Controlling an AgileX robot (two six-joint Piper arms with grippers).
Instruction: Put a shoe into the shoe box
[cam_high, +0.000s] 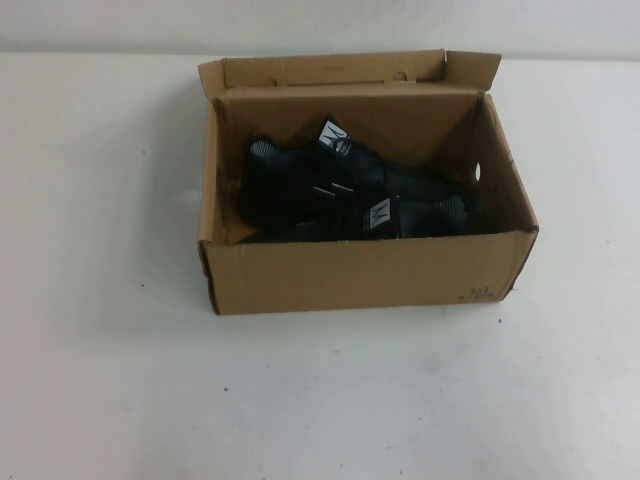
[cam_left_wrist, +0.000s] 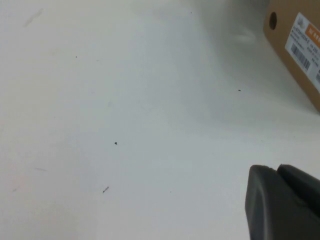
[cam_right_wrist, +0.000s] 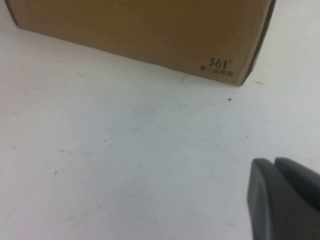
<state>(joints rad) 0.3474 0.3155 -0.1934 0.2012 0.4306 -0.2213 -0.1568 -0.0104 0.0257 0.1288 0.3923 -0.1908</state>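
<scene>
here, left gripper (cam_left_wrist: 280, 172) pressed together over table (cam_left_wrist: 125, 125), right gripper (cam_right_wrist: 275, 165) likewise near shoe box (cam_right_wrist: 150, 30)

Setting: plain test bench, lab-type robot workspace rather than home or shop. Evidence: bare white bench (cam_high: 110, 390) filling view, faint scuffs and specks on surface; blank pale wall (cam_high: 320, 25) directly behind; no furnishings or decor. Sole props: open cardboard shoe box (cam_high: 365, 272) with printed label, pair of black shoes (cam_high: 340, 185) inside. Dark tool (cam_left_wrist: 282, 202) tip visible above bench in wrist views.
</scene>
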